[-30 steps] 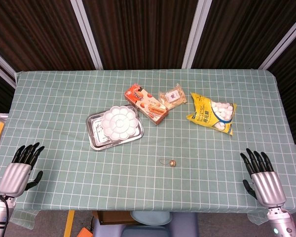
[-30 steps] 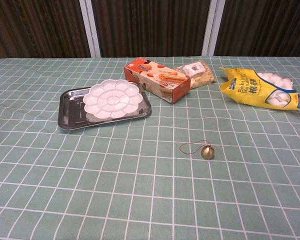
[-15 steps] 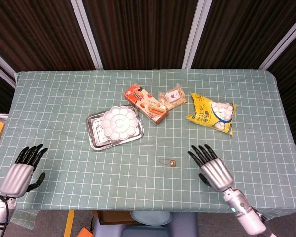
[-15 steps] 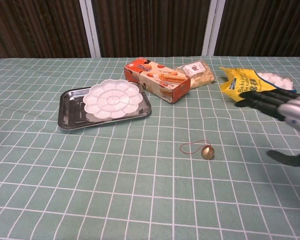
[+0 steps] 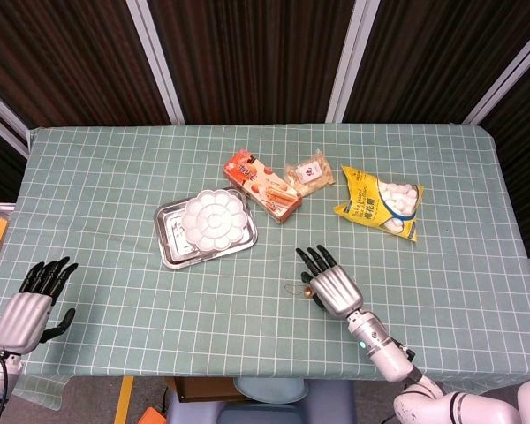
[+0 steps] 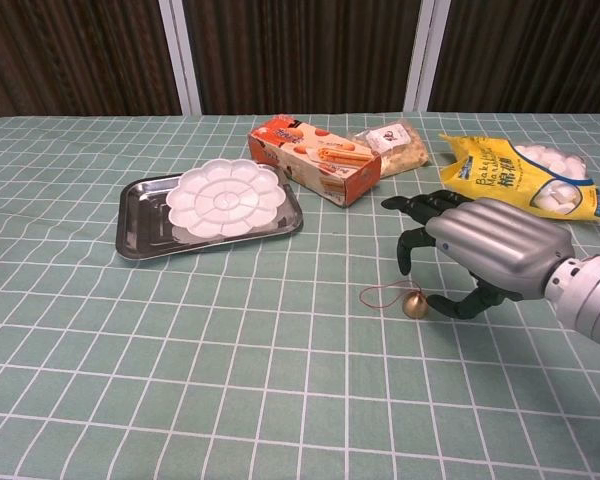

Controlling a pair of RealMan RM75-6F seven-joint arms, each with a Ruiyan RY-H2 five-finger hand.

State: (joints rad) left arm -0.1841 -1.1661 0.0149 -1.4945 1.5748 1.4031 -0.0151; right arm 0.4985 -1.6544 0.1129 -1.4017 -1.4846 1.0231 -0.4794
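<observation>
The left hand [image 5: 22, 316] rests at the desk's [image 5: 115, 168] near-left corner, fingers apart and empty, well apart from everything. Further right stand the tray [image 5: 170, 252] bearing a palette [image 5: 214, 218], then a box [image 5: 263, 185]. The bell [image 6: 415, 305] lies mid-desk, its red cord [image 6: 378, 293] trailing leftward. The right hand [image 6: 485, 250] hovers just over it, fingers [image 6: 412, 205] spread and curved, holding nothing; the thumb tip is just right of the bell. The head view shows the bell at the hand's edge; the chest view shows it plainly, yet omits the left hand.
</observation>
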